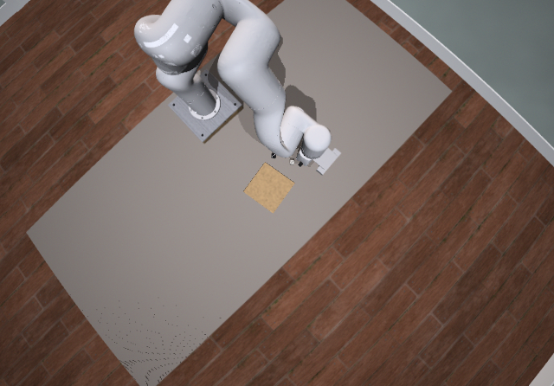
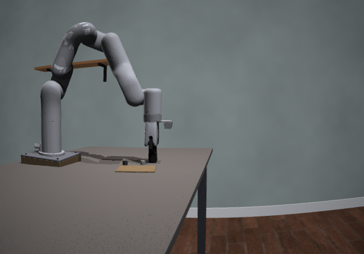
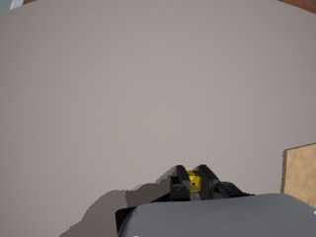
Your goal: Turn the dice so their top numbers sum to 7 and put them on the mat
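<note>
Down low, a yellow die [image 3: 194, 181] pinched between the black fingers of the hand [image 2: 152, 156], right at the table [image 2: 88, 210], just beside the tan mat [image 1: 268, 188] and off it. Nearby, a black die [image 2: 124, 162] and a white die [image 2: 143, 162] just behind the mat's far edge, neither on it. Arm's base plate [image 1: 181, 109] well apart.

You saw the white arm [image 1: 250, 67] bent over the grey table [image 1: 134, 221], wrist just beside the tan mat [image 1: 268, 187].
</note>
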`<state>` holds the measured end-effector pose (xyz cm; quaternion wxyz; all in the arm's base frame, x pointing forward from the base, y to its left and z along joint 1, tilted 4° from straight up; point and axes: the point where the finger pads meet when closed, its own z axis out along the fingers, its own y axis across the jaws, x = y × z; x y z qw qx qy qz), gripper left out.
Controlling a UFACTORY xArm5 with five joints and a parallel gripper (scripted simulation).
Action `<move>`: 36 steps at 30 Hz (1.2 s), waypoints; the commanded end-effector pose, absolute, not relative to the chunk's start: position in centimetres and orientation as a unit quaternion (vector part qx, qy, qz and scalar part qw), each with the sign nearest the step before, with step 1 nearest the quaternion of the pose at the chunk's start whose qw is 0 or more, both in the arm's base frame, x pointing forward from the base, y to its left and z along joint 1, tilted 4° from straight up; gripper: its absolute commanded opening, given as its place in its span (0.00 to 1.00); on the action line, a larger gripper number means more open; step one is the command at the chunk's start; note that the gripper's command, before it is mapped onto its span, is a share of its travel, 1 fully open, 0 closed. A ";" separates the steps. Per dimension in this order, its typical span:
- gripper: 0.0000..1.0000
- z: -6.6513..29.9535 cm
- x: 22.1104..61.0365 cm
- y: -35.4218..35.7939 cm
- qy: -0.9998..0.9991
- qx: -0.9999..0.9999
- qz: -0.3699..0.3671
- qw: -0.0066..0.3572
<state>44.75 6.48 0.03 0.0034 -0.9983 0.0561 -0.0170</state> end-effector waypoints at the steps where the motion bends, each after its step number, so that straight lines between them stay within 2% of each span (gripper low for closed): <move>1: 0.11 0.1 44.9 6.5 0.056 -0.998 -0.018 0.004; 9: 0.11 1.1 44.8 6.6 0.056 -0.998 -0.018 0.004; 19: 0.11 8.1 44.5 7.0 0.056 -0.998 -0.018 0.004; 26: 0.11 10.0 44.4 7.1 0.056 -0.998 -0.018 0.004; 36: 0.11 10.1 44.3 6.9 0.057 -0.998 -0.018 0.004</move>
